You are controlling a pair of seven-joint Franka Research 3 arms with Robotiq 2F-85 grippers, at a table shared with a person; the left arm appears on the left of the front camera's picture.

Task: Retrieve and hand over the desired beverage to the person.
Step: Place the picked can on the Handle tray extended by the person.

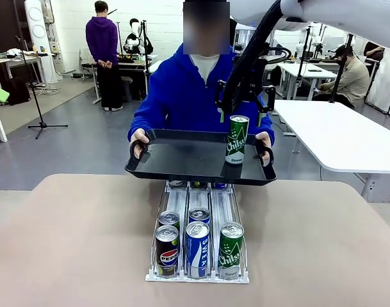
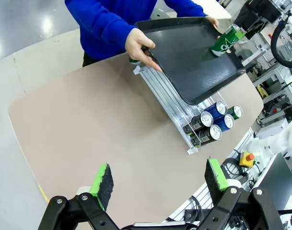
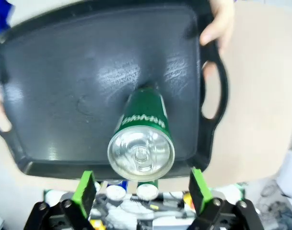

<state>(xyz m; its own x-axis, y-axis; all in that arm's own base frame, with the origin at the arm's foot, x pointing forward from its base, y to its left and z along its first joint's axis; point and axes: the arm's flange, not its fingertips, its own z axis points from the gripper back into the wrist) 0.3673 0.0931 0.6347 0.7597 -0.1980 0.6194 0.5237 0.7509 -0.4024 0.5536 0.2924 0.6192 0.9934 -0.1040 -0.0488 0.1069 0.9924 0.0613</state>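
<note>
The person (image 1: 182, 89) in a blue hoodie holds a black tray (image 1: 175, 160) with both hands above the far end of the can rack (image 1: 182, 199). A green can (image 1: 237, 139) stands upright on the tray's right part. My right gripper (image 1: 246, 110) hangs just above and behind the can, open, its green pads (image 3: 84, 188) wide on either side of the can top (image 3: 142, 153) and not touching it. My left gripper (image 2: 159, 177) is open with nothing between its fingers, high over the bare near side of the table (image 2: 88, 124), with the tray (image 2: 184, 52) and can (image 2: 225, 42) far off.
The rack holds a black Pepsi can (image 1: 167, 246), a blue can (image 1: 197, 246) and a green can (image 1: 230, 251) at its front, with more behind. A white table (image 1: 342, 134) stands at the right. Other people and a stand are far behind.
</note>
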